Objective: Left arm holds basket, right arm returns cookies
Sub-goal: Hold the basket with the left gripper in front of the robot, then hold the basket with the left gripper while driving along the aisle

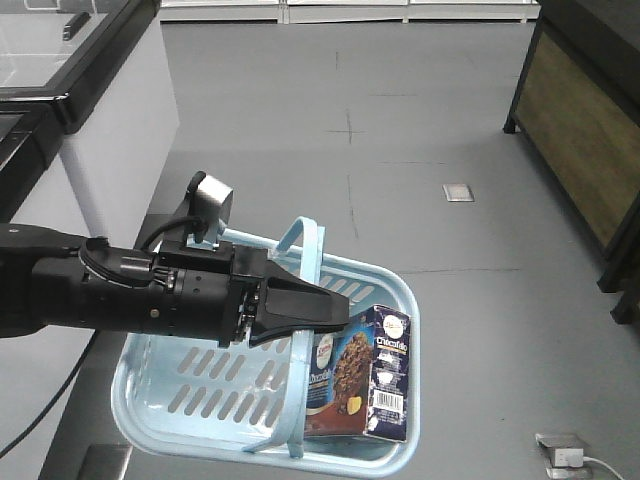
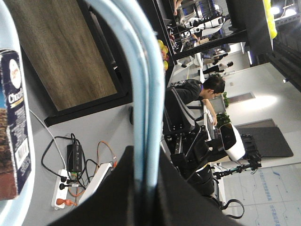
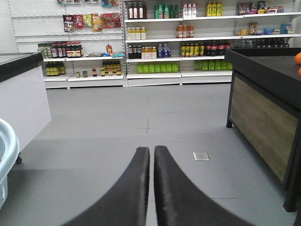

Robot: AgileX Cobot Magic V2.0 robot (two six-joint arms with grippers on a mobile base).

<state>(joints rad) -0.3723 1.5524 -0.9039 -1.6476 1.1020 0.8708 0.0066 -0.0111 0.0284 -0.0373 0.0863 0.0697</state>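
The light blue basket (image 1: 135, 405) hangs low in the front view. My left gripper (image 1: 335, 312) is shut on its two hoop handles (image 1: 306, 250), pinched together; in the left wrist view the handles (image 2: 146, 94) run between the black fingers (image 2: 188, 197). The cookies box (image 1: 365, 375), navy and brown with white lettering, stands upright in the basket's right end; it also shows in the left wrist view (image 2: 14, 122). My right gripper (image 3: 152, 149) is shut and empty, pointing over the grey floor, with the basket's rim (image 3: 5, 160) at its far left. The right arm is out of the front view.
A black counter with a wood panel (image 1: 585, 120) stands on the right. A white cabinet with a black top (image 1: 110, 100) is on the left. Stocked shelves (image 3: 155, 52) line the far wall. A power strip (image 1: 562, 450) lies on the floor at bottom right.
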